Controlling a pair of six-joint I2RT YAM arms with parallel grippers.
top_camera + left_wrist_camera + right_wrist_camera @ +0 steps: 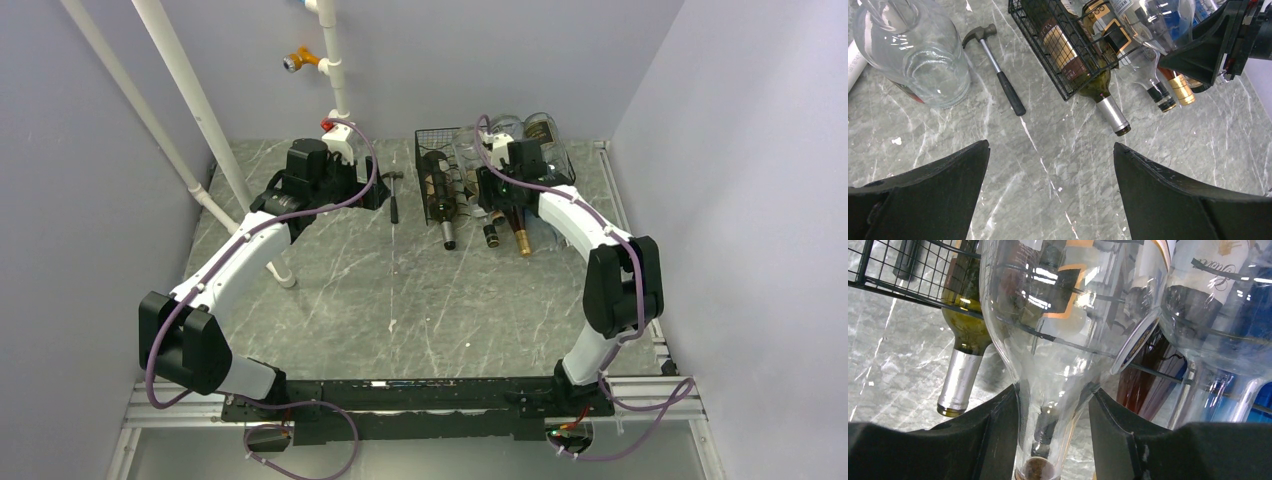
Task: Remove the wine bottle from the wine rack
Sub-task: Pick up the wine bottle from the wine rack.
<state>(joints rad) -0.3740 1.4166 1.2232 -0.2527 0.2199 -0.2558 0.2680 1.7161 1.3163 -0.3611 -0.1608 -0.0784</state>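
Observation:
The black wire wine rack (440, 170) stands at the back of the table with several bottles lying in it, necks toward me. My right gripper (1054, 390) is shut on a clear glass wine bottle (1063, 340), one finger on each side where its shoulder narrows to the neck. The bottle's body still lies inside the rack (898, 270). My left gripper (1050, 145) hangs open over bare table, left of the rack (1048, 55), with nothing between its fingers. The right gripper's black body (1208, 50) shows at the rack's front in the left wrist view.
A hammer (998, 75) lies left of the rack. A big clear glass bottle (913, 50) stands at the far left. A green bottle with a silver neck (1110, 112) and a gold-foiled one (1180, 90) stick out of the rack. White pipes (190, 100) rise at the back left.

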